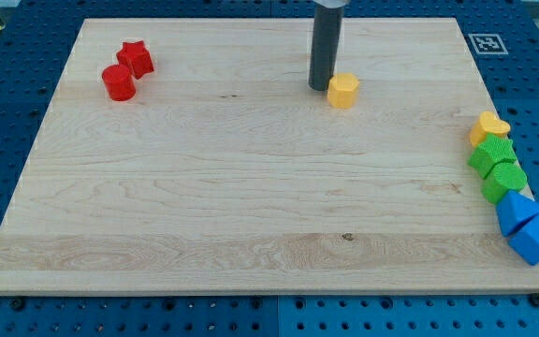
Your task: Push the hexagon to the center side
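Note:
A yellow hexagon block (342,91) lies on the wooden board (241,187), a little right of the middle near the view's top. My tip (322,88) rests on the board just to the hexagon's left, touching it or nearly so. The dark rod rises straight up from there and out of the view's top.
A red star (137,58) and a red cylinder (118,82) sit together at the top left. At the right edge a yellow heart (488,125), two green blocks (491,153) (504,180) and two blue blocks (516,212) (538,239) form a line. A fiducial tag (484,42) marks the top right corner.

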Controlling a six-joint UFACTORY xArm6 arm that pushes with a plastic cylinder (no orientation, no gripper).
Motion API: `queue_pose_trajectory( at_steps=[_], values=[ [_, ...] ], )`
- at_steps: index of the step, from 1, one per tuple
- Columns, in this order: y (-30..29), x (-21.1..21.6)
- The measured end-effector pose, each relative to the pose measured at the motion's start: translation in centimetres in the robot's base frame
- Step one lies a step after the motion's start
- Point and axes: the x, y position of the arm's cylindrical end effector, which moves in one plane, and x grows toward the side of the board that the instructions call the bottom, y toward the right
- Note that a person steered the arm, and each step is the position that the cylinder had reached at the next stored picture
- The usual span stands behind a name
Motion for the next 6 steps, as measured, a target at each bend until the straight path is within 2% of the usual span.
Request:
queue_pose_trajectory(
  at_steps=[2,4,6],
  values=[
    [0.4,4.1],
    [4.3,2.7],
    [4.4,2.4]
  ],
)
